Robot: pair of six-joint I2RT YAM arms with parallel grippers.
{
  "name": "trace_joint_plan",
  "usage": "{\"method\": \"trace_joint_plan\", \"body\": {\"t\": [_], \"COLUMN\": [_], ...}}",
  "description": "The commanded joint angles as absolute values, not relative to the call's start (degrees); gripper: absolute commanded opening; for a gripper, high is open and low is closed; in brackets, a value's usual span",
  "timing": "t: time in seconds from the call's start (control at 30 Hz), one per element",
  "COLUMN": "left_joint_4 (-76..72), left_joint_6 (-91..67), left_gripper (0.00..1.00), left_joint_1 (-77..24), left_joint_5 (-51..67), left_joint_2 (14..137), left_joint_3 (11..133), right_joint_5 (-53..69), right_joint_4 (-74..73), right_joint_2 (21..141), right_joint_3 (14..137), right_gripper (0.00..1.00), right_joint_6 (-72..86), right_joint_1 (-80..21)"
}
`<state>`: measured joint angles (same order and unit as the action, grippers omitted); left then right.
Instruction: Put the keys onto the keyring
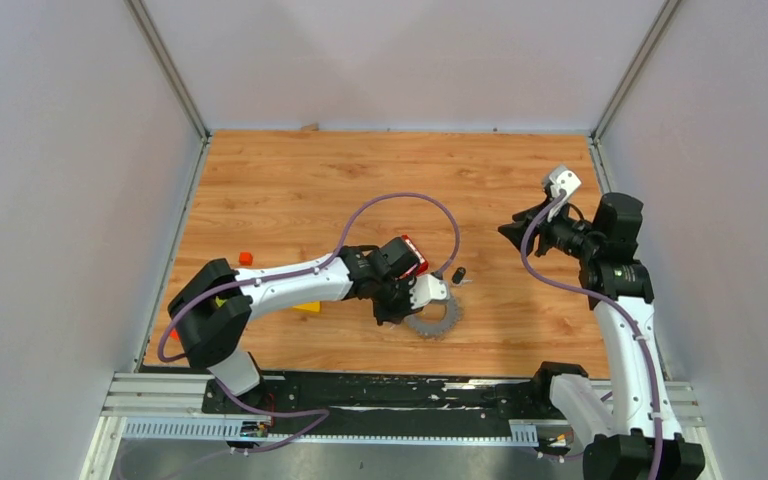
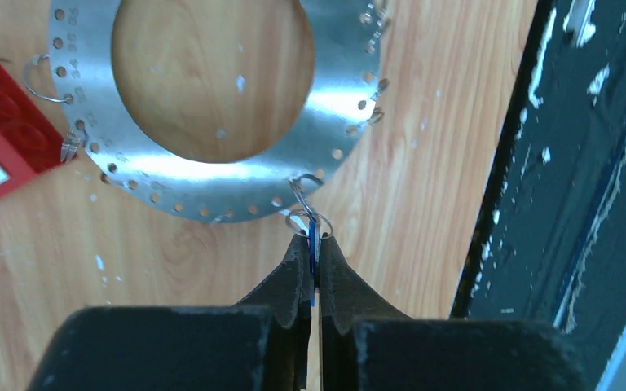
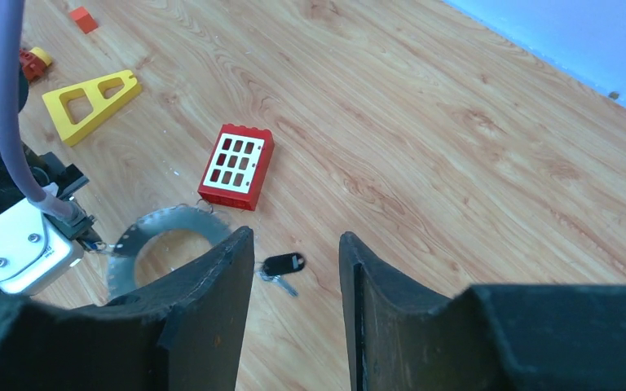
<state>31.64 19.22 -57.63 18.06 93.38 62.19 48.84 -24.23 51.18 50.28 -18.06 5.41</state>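
The keyring [image 1: 440, 322] is a flat grey metal ring with holes round its rim [image 2: 212, 175], lying on the wood; it also shows in the right wrist view [image 3: 143, 232]. My left gripper [image 2: 315, 251] is shut on a thin blue key [image 2: 313, 244] at the keyring's rim, where small wire loops hang. In the top view the left gripper [image 1: 405, 316] sits at the ring's left edge. A black-headed key [image 3: 284, 264] lies loose right of the ring [image 1: 458, 273]. My right gripper [image 3: 293, 236] is open and empty, held high to the right [image 1: 505, 232].
A red block with white squares [image 3: 236, 165] lies just behind the ring [image 1: 415, 255]. A yellow triangular frame [image 3: 90, 99] and small orange bits [image 3: 83, 18] lie to the left. The black base rail [image 2: 587, 163] runs close to the left gripper.
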Motion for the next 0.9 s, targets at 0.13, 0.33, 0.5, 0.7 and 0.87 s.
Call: {"method": "trace_joint_plan", "body": {"t": [0.13, 0.33, 0.5, 0.7, 0.87], "left_joint_4": [39.8, 45.1, 48.3, 50.8, 52.1], "left_joint_6": [23.9, 24.8, 26.1, 26.6, 27.2], "left_gripper": [0.01, 0.05, 0.13, 0.22, 0.43], "left_joint_1": [-58.4, -58.4, -58.4, -58.4, -58.4], "left_joint_5": [16.3, 16.6, 15.8, 15.1, 13.7], "left_joint_2": [92.1, 98.2, 100.8, 102.4, 101.1], "left_joint_3": [60.7, 61.5, 61.1, 60.0, 59.8], "right_joint_5": [47.6, 47.8, 48.2, 48.8, 49.5], "right_joint_4": [-24.4, -23.9, -24.1, -24.2, -24.3], "right_joint_2": [48.2, 48.1, 48.2, 48.7, 49.0], "right_joint_3": [50.3, 49.2, 49.1, 49.2, 49.5], "right_gripper": [0.44, 0.44, 0.44, 0.44, 0.44], "right_joint_6": [-17.7, -18.3, -18.9, -19.0, -19.1], "right_joint_1": [6.1, 6.0, 6.1, 6.1, 6.1]}}
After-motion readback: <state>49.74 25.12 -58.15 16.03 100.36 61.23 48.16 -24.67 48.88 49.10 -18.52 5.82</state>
